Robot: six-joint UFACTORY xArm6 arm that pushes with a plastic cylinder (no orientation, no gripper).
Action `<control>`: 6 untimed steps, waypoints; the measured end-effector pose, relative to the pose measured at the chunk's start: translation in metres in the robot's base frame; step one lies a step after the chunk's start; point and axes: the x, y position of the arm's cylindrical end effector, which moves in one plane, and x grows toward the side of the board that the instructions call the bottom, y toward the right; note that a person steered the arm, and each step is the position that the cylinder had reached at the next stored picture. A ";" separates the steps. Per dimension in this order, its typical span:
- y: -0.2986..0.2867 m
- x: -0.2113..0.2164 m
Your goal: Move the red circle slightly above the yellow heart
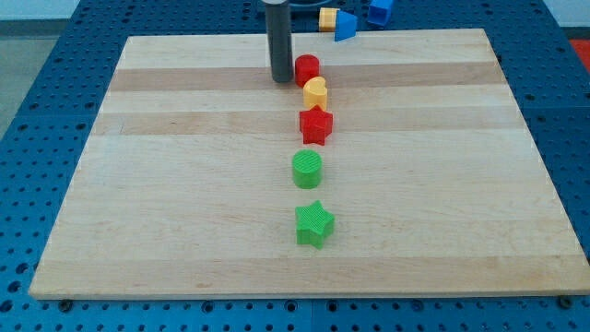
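The red circle (307, 67) stands near the board's top middle. The yellow heart (315, 90) sits just below it and slightly to the right, touching or nearly touching it. My tip (281, 80) is the lower end of the dark rod, just left of the red circle, very close to it. A red star (315, 124) sits right below the yellow heart.
A green circle (307, 170) and a green star (314, 224) lie lower in the same column. Off the wooden board (166, 184), at the view's top, lie a yellow block (327, 17) and two blue blocks (346, 26) (381, 10). Blue perforated table surrounds the board.
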 end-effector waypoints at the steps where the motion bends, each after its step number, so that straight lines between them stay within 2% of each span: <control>1: 0.019 0.000; 2: 0.011 -0.002; 3: -0.026 0.003; 4: -0.023 0.040; 6: 0.020 0.045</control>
